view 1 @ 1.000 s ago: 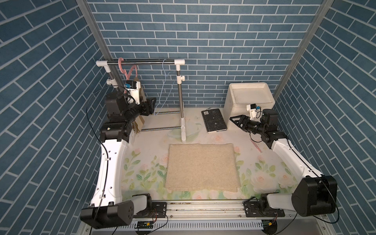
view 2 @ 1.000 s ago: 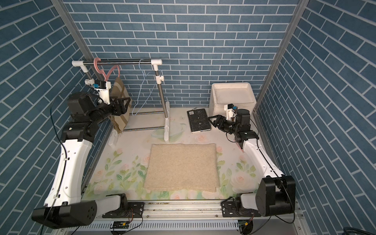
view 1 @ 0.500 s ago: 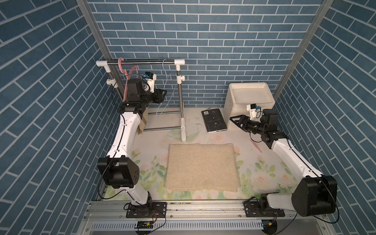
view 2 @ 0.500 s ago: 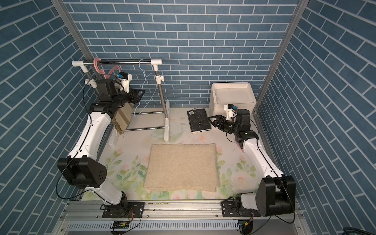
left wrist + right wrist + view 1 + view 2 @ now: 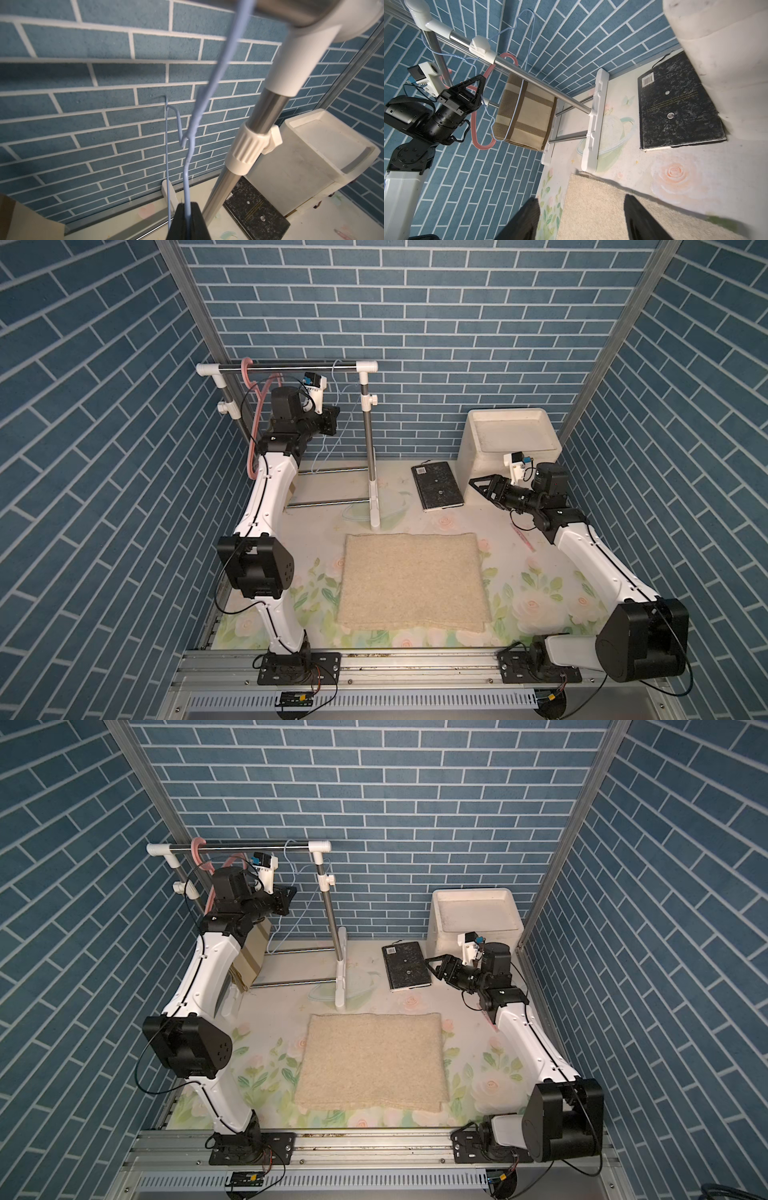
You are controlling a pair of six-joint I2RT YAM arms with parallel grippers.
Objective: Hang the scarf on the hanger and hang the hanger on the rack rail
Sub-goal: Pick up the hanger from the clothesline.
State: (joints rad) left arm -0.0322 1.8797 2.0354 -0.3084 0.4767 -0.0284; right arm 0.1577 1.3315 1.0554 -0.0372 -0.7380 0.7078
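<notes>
Scarf (image 5: 411,580) lies flat at lower centre, well apart from the left gripper (image 5: 332,423), up at upper left and clamped on the blue wire hanger (image 5: 208,91) hooked over the rail (image 5: 291,369), while the right gripper (image 5: 482,485), jaws apart, sits nearer to it.

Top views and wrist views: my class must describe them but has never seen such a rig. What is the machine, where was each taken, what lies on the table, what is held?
The machine is a left arm and a right arm fixed at the table's front edge, each ending in a gripper. Both top views look down on everything; each wrist view comes from a camera on one arm. On the table lie a beige scarf, a black book and a white drawer unit; a clothes rail stands behind. The left gripper is shut on a blue wire hanger hooked over the rail. The right gripper is open, empty.
</notes>
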